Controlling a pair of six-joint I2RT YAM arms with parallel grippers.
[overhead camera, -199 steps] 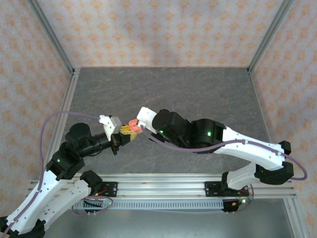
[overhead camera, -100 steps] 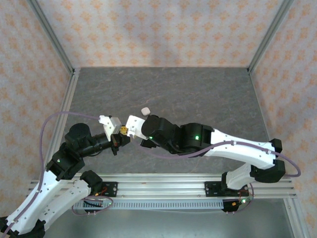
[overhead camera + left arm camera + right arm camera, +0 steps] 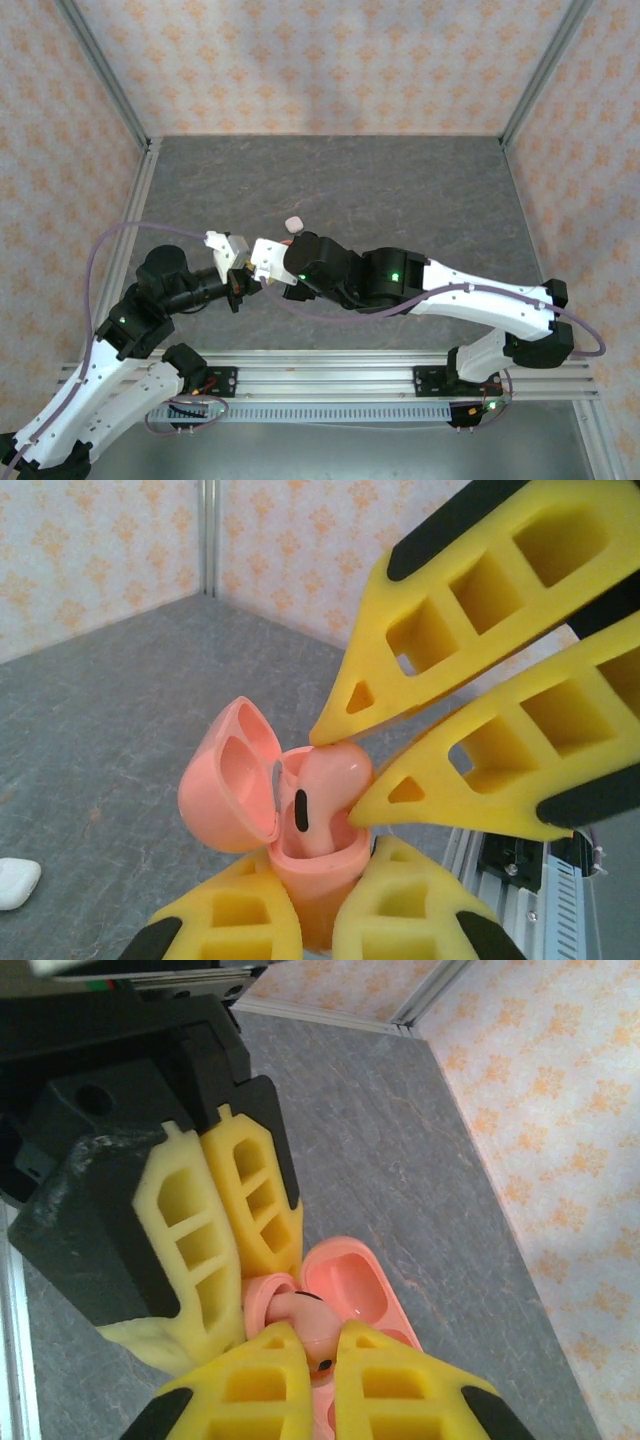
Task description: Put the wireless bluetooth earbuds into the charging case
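My left gripper (image 3: 320, 885) is shut on the body of a salmon-pink charging case (image 3: 305, 885), held upright above the table with its lid (image 3: 228, 780) swung open to the left. A salmon-pink earbud (image 3: 325, 785) stands stem-down in the case's opening, and its head is pinched by the right gripper's yellow fingers (image 3: 440, 770). In the right wrist view my right gripper (image 3: 318, 1345) is shut on that earbud (image 3: 303, 1318), next to the open lid (image 3: 350, 1285) and the left gripper's fingers (image 3: 250, 1200). From above, the left gripper (image 3: 240, 268) and the right gripper (image 3: 264, 260) meet tip to tip.
A small white rounded case (image 3: 293, 222) lies on the grey table (image 3: 400, 190) just behind the grippers; it is the white case (image 3: 15, 882) at the left edge of the left wrist view. Patterned walls and metal posts enclose the table.
My right gripper has moved left onto the left gripper's case, covering it from above. The white case behind, hidden a second ago, has come into sight. The left arm has barely shifted.
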